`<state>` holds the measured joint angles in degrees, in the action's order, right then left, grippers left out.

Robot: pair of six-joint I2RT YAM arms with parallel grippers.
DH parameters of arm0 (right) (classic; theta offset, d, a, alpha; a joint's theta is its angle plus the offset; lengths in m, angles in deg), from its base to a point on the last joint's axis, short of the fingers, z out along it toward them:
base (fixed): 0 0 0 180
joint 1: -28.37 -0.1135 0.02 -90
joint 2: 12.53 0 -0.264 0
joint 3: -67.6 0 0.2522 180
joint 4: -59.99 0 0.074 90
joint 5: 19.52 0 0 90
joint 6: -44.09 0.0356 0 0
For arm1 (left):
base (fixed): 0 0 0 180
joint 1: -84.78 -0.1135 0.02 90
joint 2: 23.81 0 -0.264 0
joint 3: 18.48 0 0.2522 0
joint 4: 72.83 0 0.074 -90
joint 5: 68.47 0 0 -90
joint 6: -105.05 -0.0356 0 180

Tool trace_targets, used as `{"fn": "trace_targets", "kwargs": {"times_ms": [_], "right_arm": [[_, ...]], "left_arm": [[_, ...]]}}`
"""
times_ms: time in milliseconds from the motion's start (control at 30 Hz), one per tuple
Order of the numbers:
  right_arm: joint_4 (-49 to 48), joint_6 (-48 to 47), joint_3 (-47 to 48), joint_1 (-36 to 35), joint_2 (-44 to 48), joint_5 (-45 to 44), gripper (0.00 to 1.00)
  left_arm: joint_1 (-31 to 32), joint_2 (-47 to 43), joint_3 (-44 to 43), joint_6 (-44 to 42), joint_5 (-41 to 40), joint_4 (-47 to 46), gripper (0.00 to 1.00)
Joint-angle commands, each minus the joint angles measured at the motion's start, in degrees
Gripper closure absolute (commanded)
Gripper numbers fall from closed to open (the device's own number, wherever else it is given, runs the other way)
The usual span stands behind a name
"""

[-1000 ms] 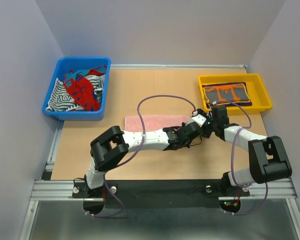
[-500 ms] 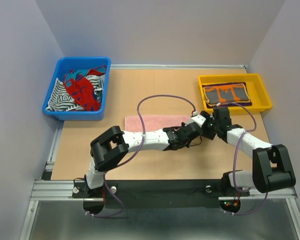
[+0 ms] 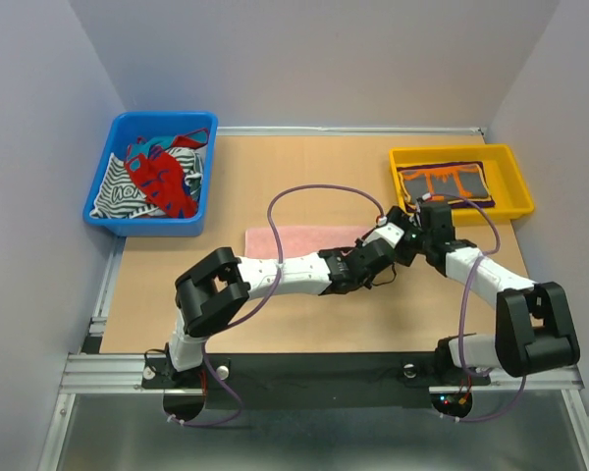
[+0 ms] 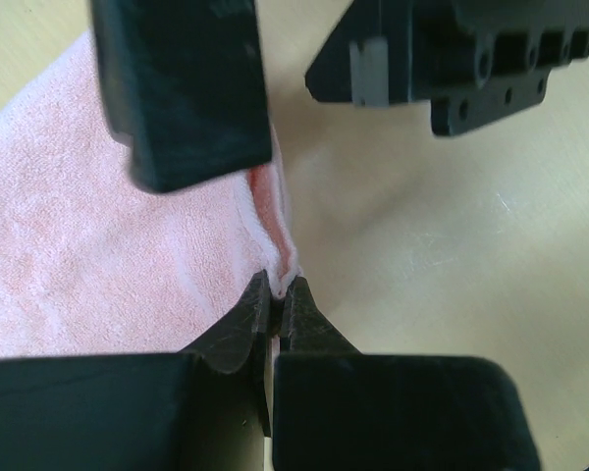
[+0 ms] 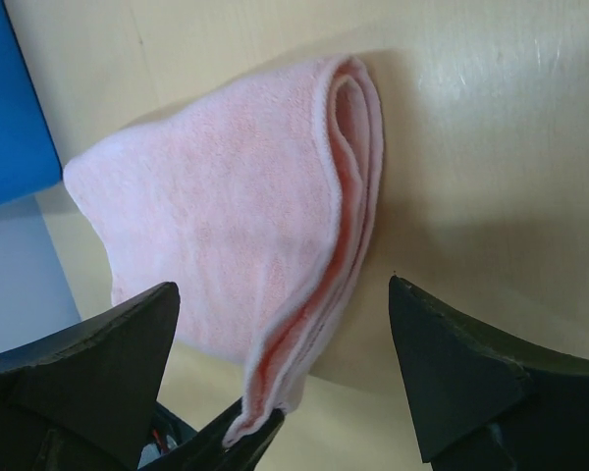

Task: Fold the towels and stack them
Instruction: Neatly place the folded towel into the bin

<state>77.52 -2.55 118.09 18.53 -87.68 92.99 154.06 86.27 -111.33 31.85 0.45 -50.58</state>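
Note:
A pale pink towel (image 3: 299,240) lies folded into a long strip on the table's middle. My left gripper (image 4: 280,285) is shut on the strip's right-end corner, where the layers (image 5: 275,383) lift slightly. My right gripper (image 5: 283,285) is open just above that same end, its fingers (image 5: 98,363) straddling the towel without touching it. In the top view both grippers meet at the towel's right end, left gripper (image 3: 389,237) and right gripper (image 3: 412,226). A grey-and-orange towel (image 3: 444,183) lies folded in the yellow tray (image 3: 404,157) on a dark purple towel (image 3: 447,166).
A blue bin (image 3: 113,211) at the back left holds several loose cloths, red and striped. Purple cables loop over the table above the left forearm. The yellow tray sits just behind the right gripper.
The right arm's elbow has swung right and its gripper has shifted slightly up and over the towel's end. The left gripper keeps its pinch on the corner.

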Motion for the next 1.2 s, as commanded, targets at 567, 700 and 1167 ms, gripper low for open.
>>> {"fn": "trace_targets", "kwargs": {"times_ms": [567, 700, 1167], "right_arm": [[-17.8, 5.2, -7.5, -1.6, -13.4, 8.3, 0.13], [-19.1, 5.1, -7.3, -1.6, -15.0, 8.7, 0.2], [-16.3, -0.9, -1.9, -1.6, -15.5, 8.6, 0.93]], "left_arm": [[-0.3, -2.3, -6.2, -0.9, -1.4, 1.4, 1.0], [-0.3, -2.2, -5.9, 0.1, -0.6, 1.4, 1.0], [-0.2, -1.1, -4.9, 3.9, 2.2, 0.7, 0.71]]}}
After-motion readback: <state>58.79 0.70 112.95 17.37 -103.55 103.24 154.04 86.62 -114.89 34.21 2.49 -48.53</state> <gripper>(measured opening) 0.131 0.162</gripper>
